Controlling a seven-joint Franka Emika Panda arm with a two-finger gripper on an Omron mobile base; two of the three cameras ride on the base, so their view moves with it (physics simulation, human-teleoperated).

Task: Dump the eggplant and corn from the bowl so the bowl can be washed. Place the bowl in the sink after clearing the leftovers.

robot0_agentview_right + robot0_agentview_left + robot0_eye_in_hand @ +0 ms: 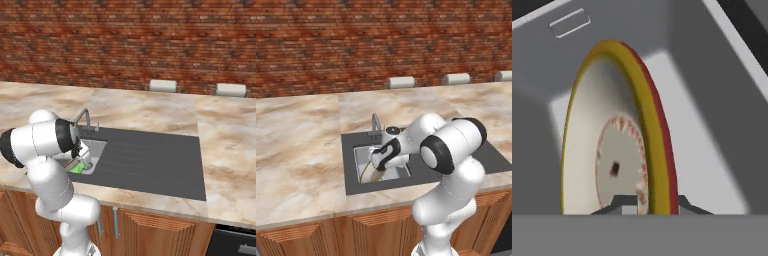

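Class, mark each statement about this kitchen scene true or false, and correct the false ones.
1. The bowl stands on edge inside the sink. True.
2. The gripper is shut on the bowl's rim. True.
3. The bowl lies flat on the marble counter. False: it is in the basin, tilted upright.
4. The wall behind the counter is white tile. False: it is red brick.
5. The faucet stands at the sink's far edge. True.

The arm consists of glossy white, rounded link segments joined by bulbous housings. Black bands and black disc-shaped caps mark the joints. The wrist section is mostly white with black bands. The gripper has two small dark grey fingertips with angled, wedge-like ends.
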